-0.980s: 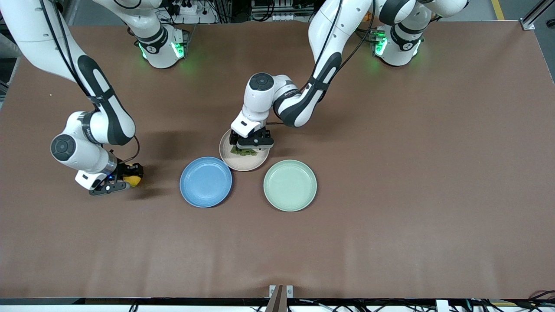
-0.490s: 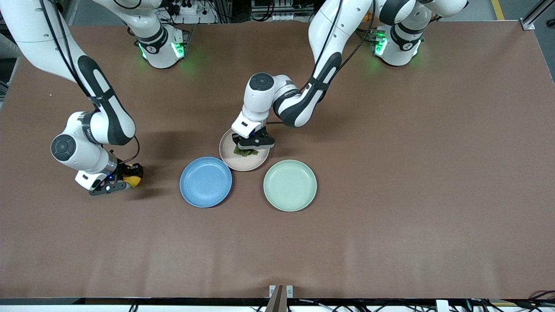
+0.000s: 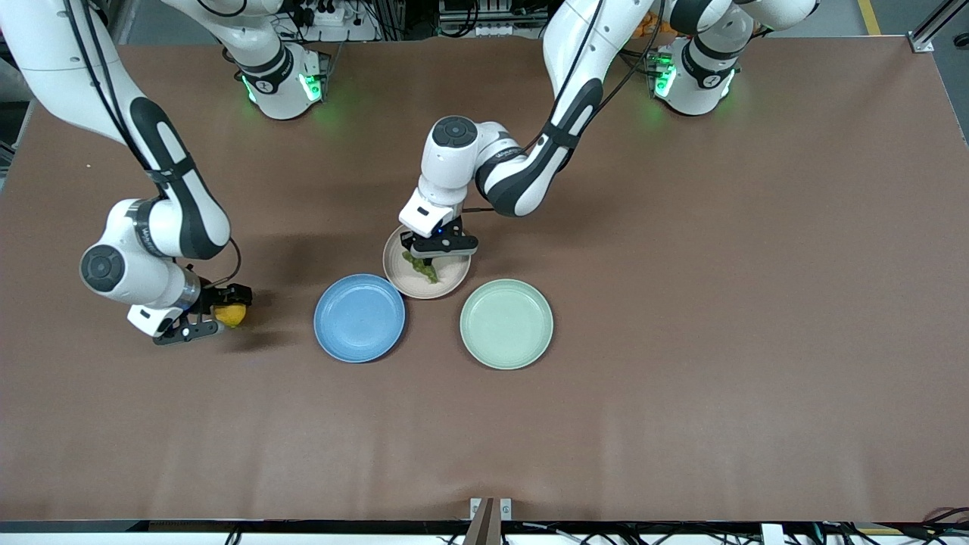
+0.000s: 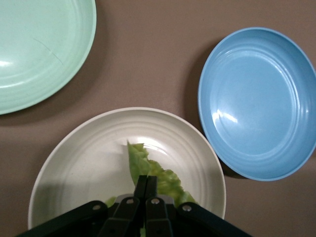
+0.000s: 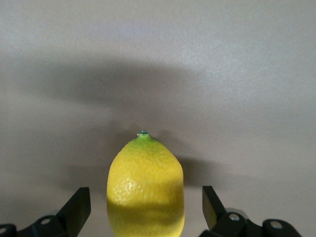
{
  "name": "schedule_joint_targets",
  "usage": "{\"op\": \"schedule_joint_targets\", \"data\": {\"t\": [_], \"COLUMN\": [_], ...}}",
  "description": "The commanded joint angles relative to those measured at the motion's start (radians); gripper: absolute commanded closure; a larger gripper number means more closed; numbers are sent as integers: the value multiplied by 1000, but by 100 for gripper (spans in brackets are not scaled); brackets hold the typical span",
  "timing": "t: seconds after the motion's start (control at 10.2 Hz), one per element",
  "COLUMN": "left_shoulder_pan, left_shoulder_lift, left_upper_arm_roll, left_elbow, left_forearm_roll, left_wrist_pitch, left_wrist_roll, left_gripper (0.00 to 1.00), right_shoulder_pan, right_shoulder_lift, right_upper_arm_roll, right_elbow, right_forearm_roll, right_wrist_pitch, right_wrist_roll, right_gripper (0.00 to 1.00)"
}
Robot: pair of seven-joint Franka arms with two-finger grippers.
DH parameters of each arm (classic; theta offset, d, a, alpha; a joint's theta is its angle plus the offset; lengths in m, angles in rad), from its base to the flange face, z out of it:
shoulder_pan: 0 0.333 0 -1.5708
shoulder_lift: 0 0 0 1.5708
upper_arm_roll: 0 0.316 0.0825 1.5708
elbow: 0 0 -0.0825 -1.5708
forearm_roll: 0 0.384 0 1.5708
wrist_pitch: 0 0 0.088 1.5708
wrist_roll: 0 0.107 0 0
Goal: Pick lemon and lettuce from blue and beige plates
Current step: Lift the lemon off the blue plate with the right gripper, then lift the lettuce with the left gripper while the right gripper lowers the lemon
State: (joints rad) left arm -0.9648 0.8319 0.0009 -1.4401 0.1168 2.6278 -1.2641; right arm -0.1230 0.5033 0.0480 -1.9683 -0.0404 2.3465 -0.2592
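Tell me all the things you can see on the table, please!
Lemon: one, yellow, on the bare table toward the right arm's end.
Lettuce: one, green, hanging over the beige plate.
Beige plate: one, beside the other two plates.
Blue plate: one, holds nothing.
Mint-green plate: one, holds nothing.
Table: one, brown.
Right gripper: open around the lemon.
Left gripper: shut on the lettuce.

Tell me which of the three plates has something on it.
The beige plate, the one farthest from the front camera. It holds the lettuce, gripped by the left gripper. The blue plate and green plate are bare.
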Motion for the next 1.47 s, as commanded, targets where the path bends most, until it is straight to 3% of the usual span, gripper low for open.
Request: {"op": "schedule_joint_targets", "data": {"t": [0.0,0.2,0.49,0.98,1.37], "left_shoulder_pan": [11,37,75,233,340], "left_shoulder_lift": [-68,-114,-194,-201,-224], "left_upper_arm_roll": [5,5,4,5,2], "left_elbow": [-16,-16,-16,-14,-16], "left_forearm_roll": [24,26,21,30,27], "left_wrist_pitch": [-98,-202,-386,-416,-518], "left_wrist_roll": [-40,-28,-32,-23,107], "left_gripper": [100,100,100,100,100], "right_shoulder_pan": [-10,5,31,43,46], "right_shoulder_lift": [-5,-5,-48,-115,-235], "right_upper_arm_roll": [21,26,79,101,101], "right_elbow": [74,123,131,129,7], "right_forearm_roll": [0,2,0,-1,-15], "right_wrist_pitch": [-111,-202,-204,-240,-224], "right_wrist_roll": [6,3,2,-2,-5], "right_gripper": [0,0,0,0,0]}}
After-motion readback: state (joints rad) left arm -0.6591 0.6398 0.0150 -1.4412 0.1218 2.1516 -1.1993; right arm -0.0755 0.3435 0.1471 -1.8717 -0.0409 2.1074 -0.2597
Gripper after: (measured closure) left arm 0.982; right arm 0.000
